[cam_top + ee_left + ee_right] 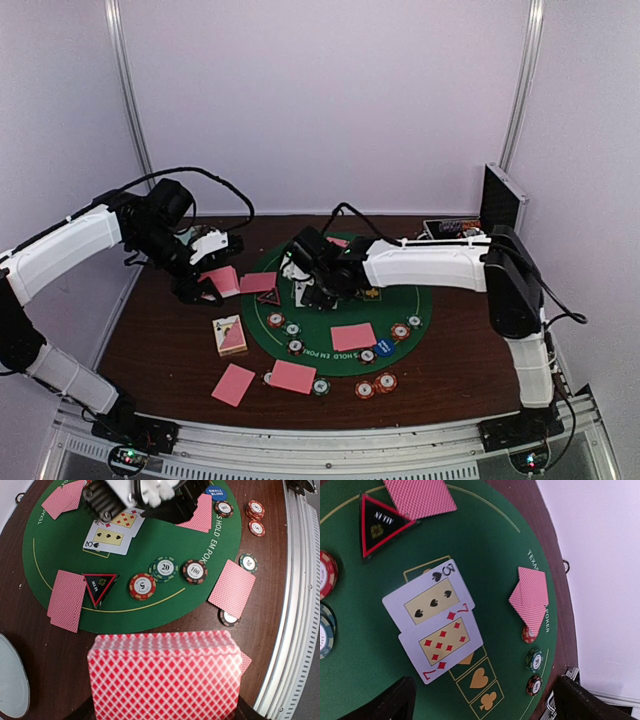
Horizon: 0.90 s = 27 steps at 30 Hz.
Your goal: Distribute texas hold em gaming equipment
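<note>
The left hand (205,284) clamps a deck of pink-backed cards (165,675). The right hand (482,690) hangs wide open over two face-up cards (437,622).

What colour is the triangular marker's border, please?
Red, around a black face; the triangle marker shows best in the left wrist view.

On the left wrist feed I count eight chips (163,569) (one half under a card (231,588)), one blue disc (215,492), one triangle marker (100,587), two face-up cards (112,537).
</note>
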### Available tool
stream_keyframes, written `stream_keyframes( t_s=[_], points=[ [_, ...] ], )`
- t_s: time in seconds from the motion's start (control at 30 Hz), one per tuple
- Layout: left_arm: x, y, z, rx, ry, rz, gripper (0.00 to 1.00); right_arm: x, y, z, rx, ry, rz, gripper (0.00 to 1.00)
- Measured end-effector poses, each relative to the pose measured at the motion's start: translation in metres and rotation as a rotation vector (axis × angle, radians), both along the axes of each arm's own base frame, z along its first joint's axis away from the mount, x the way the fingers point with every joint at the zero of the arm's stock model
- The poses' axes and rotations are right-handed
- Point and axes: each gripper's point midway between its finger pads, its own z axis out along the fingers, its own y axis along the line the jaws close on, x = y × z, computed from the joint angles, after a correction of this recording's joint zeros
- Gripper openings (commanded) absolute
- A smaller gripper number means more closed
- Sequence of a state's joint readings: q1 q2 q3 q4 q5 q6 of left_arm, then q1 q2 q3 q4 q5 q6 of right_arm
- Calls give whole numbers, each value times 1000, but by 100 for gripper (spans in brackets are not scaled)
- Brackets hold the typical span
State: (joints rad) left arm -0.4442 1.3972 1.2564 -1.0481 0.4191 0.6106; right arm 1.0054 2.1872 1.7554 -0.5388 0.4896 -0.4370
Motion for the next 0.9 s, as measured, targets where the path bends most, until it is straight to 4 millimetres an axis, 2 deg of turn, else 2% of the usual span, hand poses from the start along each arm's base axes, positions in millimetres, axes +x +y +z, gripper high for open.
stream_keyframes(
  t_s=[0.2, 0.4, 0.57, 0.63, 0.77, 0.9],
  points=[
    [0, 0, 0, 0, 0, 0, 0, 10, -9, 60, 212, -27, -107, 100],
    [0, 0, 0, -1, 1, -1, 0, 14, -23, 82, 403, 38, -238, 100],
    [0, -1, 0, -3, 3, -1, 0, -7, -21, 105, 685, 210, -293, 100],
    [0, -1, 0, -4, 4, -2, 0, -20, -15, 117, 818, 304, -299, 100],
    [0, -1, -1, -5, 7, -1, 0, -42, 12, 139, 1025, 505, -294, 99],
    [0, -2, -2, -4, 14, 3, 0, -64, 44, 137, 1154, 768, -321, 100]
  ],
)
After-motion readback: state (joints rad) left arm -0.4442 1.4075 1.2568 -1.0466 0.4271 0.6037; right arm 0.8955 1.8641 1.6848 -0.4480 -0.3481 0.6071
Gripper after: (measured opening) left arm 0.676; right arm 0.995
